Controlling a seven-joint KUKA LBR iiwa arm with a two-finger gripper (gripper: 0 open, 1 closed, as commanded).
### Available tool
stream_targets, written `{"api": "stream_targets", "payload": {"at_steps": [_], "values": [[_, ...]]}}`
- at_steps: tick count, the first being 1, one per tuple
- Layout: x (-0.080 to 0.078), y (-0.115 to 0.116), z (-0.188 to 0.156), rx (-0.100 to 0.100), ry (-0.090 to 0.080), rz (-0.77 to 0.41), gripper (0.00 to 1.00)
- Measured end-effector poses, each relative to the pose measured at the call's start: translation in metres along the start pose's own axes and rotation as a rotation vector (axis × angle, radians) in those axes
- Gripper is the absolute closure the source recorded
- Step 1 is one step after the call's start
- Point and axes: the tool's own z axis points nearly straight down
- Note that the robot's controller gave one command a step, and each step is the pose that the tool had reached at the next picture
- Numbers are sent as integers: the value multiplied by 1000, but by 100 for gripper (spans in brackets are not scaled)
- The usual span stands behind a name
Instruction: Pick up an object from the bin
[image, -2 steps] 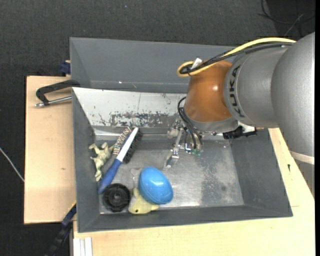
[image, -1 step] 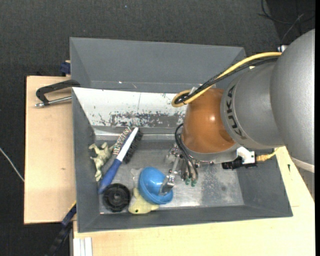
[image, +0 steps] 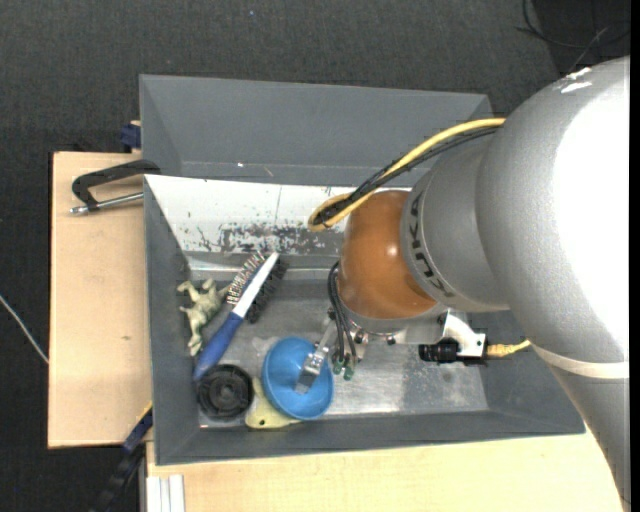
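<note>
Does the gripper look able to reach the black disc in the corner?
Probably, from above: nothing covers the black disc, though the blue bowl beside it and the bin walls crowd it.

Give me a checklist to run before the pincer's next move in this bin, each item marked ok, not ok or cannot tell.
1. Is the pincer over a thing: ok. It sits at the right rim of the blue dish, near the front wall of the bin.
2. Dish firmly gripped: cannot tell.
3. Dish free of neighbours: not ok. A yellow piece pokes from under its front edge, and the black round cap lies close on its left.
4. Is the blue-handled brush out of the way: ok, it lies apart, to the left.
5. Is the beige toy figure out of the way: ok, by the left wall.
</note>
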Motion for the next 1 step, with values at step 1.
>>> {"api": "stream_targets", "payload": {"at_steps": [1], "values": [[4, 1, 1, 8, 2, 159, 0]]}}
